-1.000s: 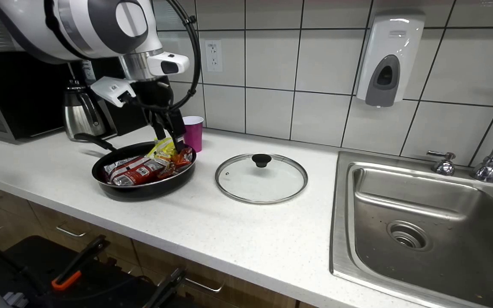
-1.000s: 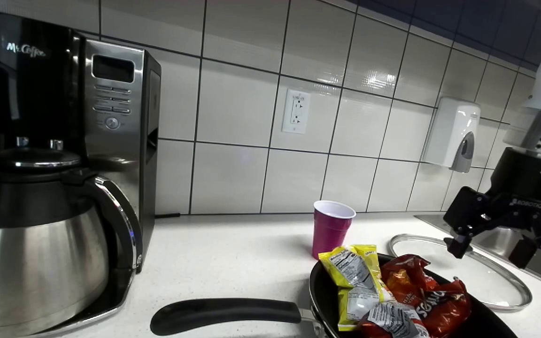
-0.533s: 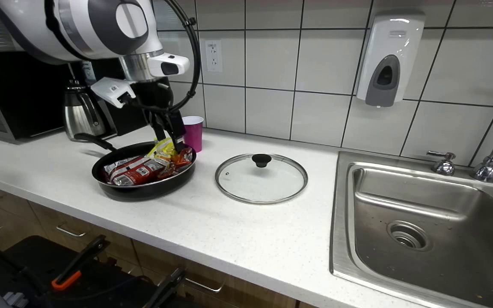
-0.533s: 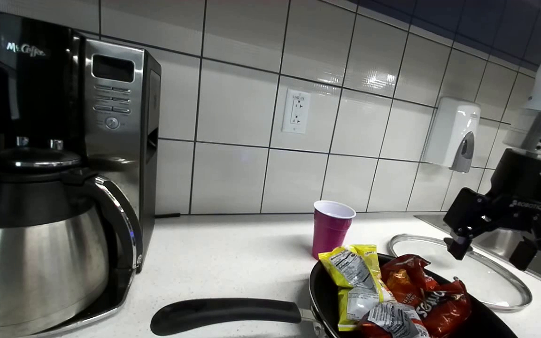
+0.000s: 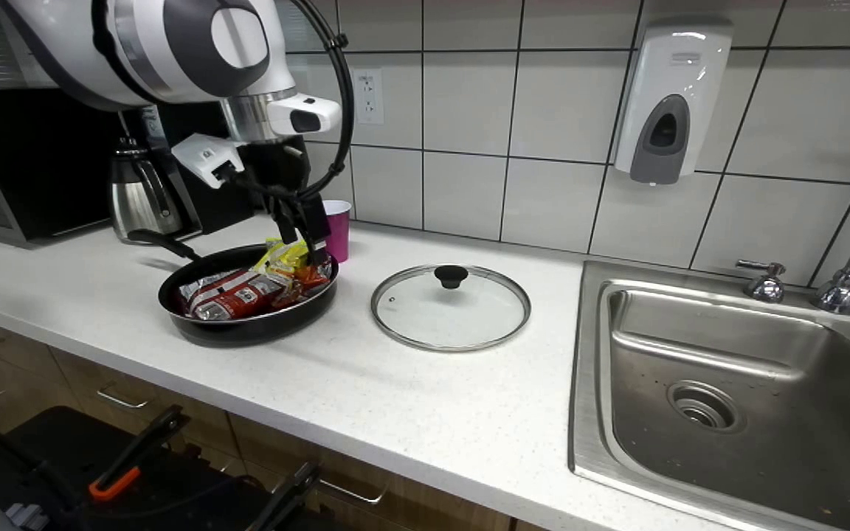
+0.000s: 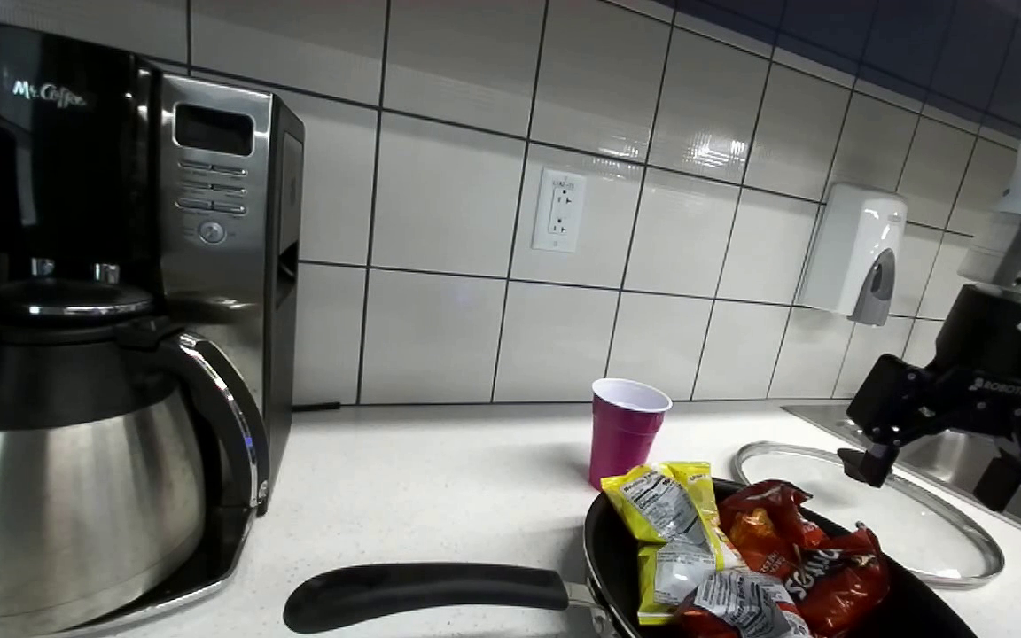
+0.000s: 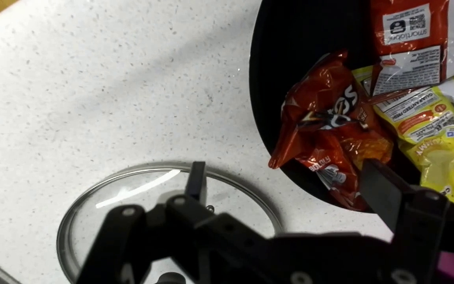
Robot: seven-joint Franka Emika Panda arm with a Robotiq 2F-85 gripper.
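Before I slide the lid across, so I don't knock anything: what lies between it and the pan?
Only bare white countertop lies between the pan and the glass lid, seen in an exterior view.

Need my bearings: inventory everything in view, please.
Counter: one, white, along tiled wall
Frying pan: one, black, on counter
Snack bags: several, red, yellow, in pan
Lid: one, clear, beside pan
Cup: one, magenta, behind pan
Coffee maker: one, silver-black, on counter
Appliance: one, black, beside coffee maker
Outlet: one, white, on wall
Dispenser: one, white, on wall
Sink: one, silver, in counter
Faucet: one, silver, at sink
Drawers: several, brown, below counter
Clamps: two, mostly black, below counter
Arm: one, white, above counter
End effector: one, black, open, near pan
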